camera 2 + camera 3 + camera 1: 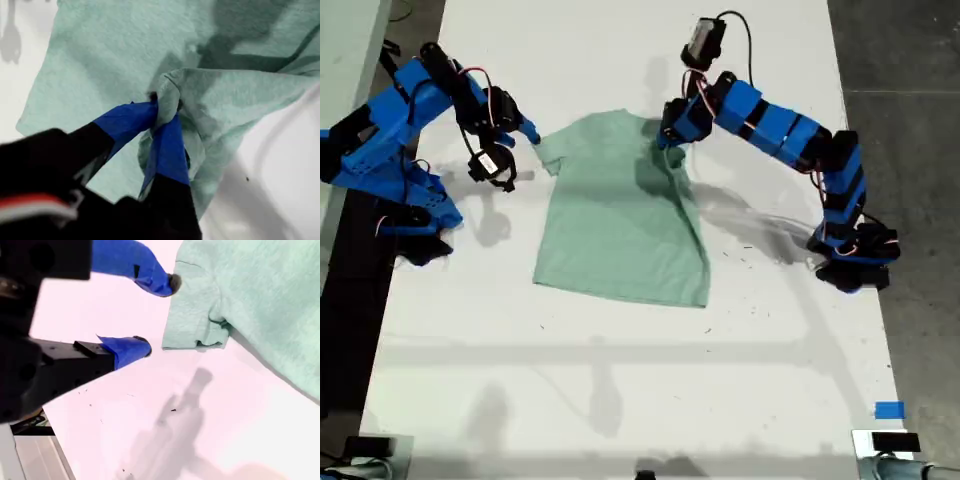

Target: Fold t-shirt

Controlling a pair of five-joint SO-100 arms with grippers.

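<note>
Exterior view: pale mint-green cloth t-shirt [620, 225] on white table [620, 380]. My first gripper [162, 112] pinches a bunched fold. My second gripper [157, 315] gapes beside its sleeve.

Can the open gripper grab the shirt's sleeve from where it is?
Probably yes. My second gripper hangs open right beside the t-shirt sleeve edge, with only bare table between them and nothing blocking.

T-shirt [615, 225] plain pale mint green, no print. Table [620, 380] white. Both arms bright blue with black parts, red and white wires. My first gripper [162, 112] and my second gripper [157, 315]: blue fingertips on black bodies. Small blue tape square [888, 410] at exterior view's near right.
</note>
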